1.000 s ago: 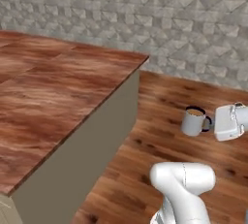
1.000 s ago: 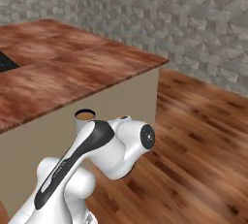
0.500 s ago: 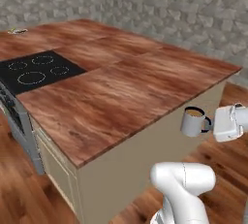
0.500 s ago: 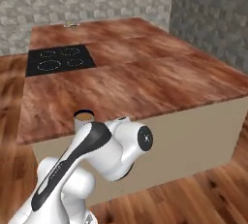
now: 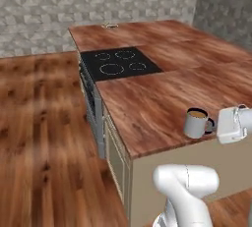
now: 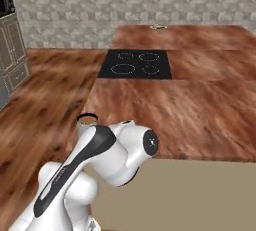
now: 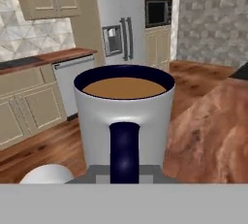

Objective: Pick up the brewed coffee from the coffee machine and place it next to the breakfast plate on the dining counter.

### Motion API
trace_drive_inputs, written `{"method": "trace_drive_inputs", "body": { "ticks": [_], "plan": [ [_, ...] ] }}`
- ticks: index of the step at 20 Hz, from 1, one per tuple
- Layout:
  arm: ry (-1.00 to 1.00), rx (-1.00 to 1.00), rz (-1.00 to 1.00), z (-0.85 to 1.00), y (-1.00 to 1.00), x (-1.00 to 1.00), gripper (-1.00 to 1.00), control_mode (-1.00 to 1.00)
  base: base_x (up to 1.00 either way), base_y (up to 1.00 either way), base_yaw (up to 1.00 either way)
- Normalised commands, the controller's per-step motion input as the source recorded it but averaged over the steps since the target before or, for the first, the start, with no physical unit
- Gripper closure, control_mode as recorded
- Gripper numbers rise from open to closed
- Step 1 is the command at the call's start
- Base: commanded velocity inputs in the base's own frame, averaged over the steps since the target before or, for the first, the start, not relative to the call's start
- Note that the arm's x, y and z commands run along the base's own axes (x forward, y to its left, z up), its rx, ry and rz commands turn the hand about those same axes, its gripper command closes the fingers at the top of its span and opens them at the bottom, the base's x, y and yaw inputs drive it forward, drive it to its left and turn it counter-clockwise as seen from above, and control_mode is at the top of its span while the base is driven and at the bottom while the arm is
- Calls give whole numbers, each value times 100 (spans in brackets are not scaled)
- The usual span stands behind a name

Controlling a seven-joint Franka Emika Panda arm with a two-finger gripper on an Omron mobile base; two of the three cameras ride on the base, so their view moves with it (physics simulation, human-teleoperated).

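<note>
Grey and full of brown liquid, the brewed coffee (image 5: 197,123) is off the machine, held upright by its handle in the closed gripper (image 5: 215,127) at the near edge of the dining counter (image 5: 162,98), so it still has to be carried to the far end and placed beside the breakfast plate (image 5: 111,25).
</note>
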Motion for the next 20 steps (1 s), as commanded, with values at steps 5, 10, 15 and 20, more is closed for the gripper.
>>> {"method": "trace_drive_inputs", "body": {
  "ticks": [5, 10, 15, 20],
  "plan": [
    [0, 0, 0, 0, 0, 0, 100, 100, -42, 100, 52],
    [0, 0, 0, 0, 0, 0, 100, 100, -20, 100, 36],
    [0, 0, 0, 0, 0, 0, 100, 100, 75, 91, 6],
    [0, 0, 0, 0, 0, 0, 100, 100, 100, 52, -10]
  ]
}}
